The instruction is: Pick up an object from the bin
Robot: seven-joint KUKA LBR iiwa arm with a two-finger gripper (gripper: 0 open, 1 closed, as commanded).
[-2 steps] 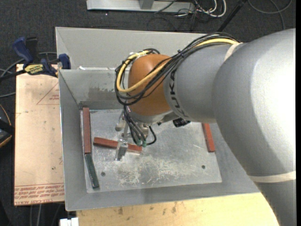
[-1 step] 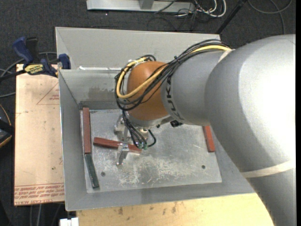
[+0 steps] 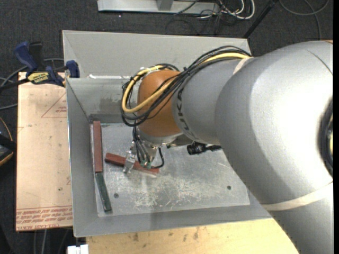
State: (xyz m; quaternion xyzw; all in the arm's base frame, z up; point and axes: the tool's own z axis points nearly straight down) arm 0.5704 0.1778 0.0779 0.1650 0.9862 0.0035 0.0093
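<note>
The gripper [image 3: 141,162] is standing low over the short red-brown stick [image 3: 114,159] lying toward the bin's [image 3: 79,157] left wall, its opening state being indeterminable; the grasp step is apparently proceeding, requiring confirmed closure across the stick before lifting.

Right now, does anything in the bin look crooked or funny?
Only a little. The red stick lies slanted on the floor under the jaws, while the brown bar and green bar line the left wall. Nothing looks spilled or broken.
</note>
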